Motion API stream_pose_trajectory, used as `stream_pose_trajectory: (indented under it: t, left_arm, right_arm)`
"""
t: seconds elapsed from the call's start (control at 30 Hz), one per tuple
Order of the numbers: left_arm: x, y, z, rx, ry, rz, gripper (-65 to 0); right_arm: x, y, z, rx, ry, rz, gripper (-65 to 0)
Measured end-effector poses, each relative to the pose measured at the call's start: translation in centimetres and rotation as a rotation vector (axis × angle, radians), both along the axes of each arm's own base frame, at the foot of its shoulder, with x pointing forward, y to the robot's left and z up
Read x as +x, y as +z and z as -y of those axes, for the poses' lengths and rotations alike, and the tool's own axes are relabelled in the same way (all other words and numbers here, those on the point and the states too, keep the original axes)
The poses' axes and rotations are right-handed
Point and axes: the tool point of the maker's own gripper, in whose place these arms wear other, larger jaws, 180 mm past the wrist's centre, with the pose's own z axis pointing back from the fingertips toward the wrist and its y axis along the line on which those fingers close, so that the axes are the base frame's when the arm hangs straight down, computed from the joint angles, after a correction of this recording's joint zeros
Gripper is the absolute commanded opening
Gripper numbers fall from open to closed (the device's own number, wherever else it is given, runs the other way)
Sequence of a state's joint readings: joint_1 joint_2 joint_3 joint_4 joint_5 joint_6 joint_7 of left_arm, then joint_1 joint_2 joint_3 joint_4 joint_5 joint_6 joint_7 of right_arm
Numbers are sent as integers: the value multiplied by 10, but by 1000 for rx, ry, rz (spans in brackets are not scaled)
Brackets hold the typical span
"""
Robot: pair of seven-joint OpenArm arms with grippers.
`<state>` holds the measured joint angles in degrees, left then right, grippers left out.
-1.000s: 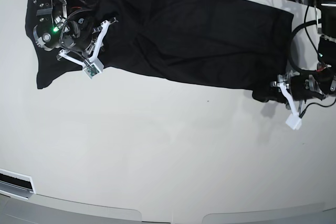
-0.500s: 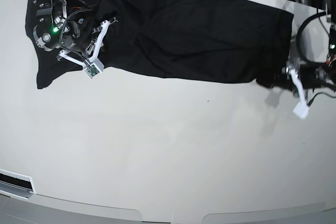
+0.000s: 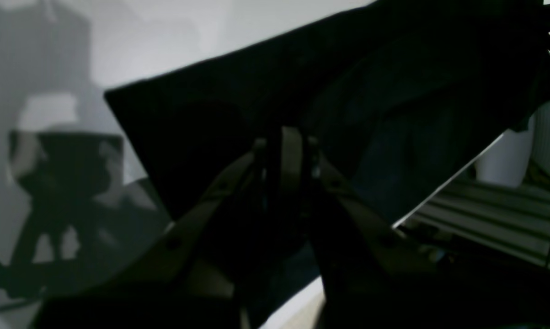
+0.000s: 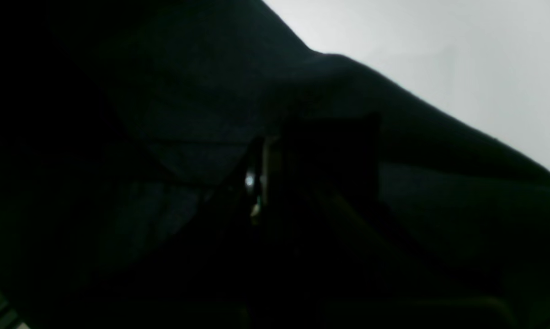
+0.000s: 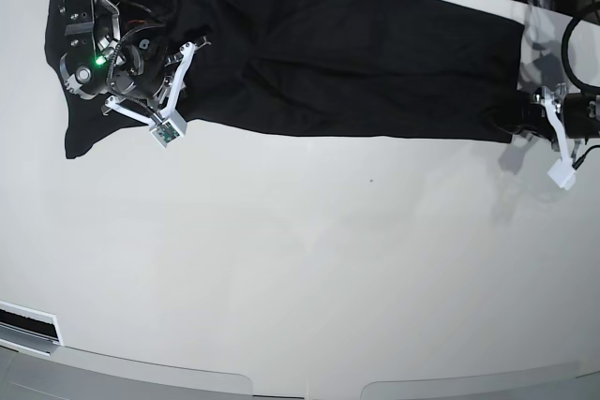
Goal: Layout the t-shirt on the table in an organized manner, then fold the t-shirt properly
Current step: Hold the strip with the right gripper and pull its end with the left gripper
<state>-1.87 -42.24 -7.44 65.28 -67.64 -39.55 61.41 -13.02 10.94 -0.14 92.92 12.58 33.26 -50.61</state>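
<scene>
black fabric of the t-shirt (image 5: 347, 63) lies stretched in a long band along the far side of the glossy white table (image 5: 300, 269), reaching from the base view's left edge nearly to its right. at the base view's left, the right gripper (image 5: 141, 63) sits over the shirt's shoulder and sleeve region; its wrist view is almost wholly dark cloth (image 4: 210, 114) around fingers drawn tightly together, so the jaws read as clenched, seemingly on a pinch of the garment, though the dim picture does not confirm what lies between them. the middle of the shirt shows diagonal creases and is not yet flat. at the base view's right, the left gripper (image 5: 520, 119) holds the near corner of the hem end; its wrist view shows the fingers (image 3: 291, 164) pressed nearly closed with black cloth (image 3: 348, 91) between them, hence grasping the shirt. judged from this arrangement, the step in hand is the laying-out stage: the two arms tension the garment lengthwise. the next move probably calls for the left gripper releasing the shirt before any fold begins.
</scene>
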Motion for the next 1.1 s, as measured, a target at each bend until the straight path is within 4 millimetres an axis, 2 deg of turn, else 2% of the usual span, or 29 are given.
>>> stream_pose_trajectory:
  t: [0.23, 0.43, 0.6, 0.7, 0.73, 0.83, 0.93, 1.03, 1.1]
  left_arm:
    - [-2, -4, -11, 62, -10, -4, -650]
    - [5, 13, -31, 89, 8, 27, -650]
    - [5, 13, -31, 90, 7, 27, -650]
    - [2, 12, -31, 88, 1, 12, -650]
    - [0, 12, -29, 79, -3, -1, -641]
    - [-10, 9, -24, 42, -1, -31, -506]
    - [-28, -5, -21, 37, 6, -63, -392]
    - [-45, -21, -21, 65, 2, -98, -374]
    - [-49, -25, -25, 94, -5, -103, -374]
  right_arm:
    - [-2, -1, 0, -4, 8, -9, -650]
    - [0, -1, 2, -8, -14, -8, -650]
    - [2, -4, 15, -73, -58, -6, -650]
    - [2, -4, 15, -75, -64, -6, -650]
    - [2, -4, 15, -76, -64, -6, -650]
    - [2, -4, 16, -77, -63, -6, -650]
    - [1, -4, 13, -67, -45, -7, -650]
    - [1, -3, 9, -47, -30, -8, -650]
    - [1, -1, 5, -24, -26, -6, -650]
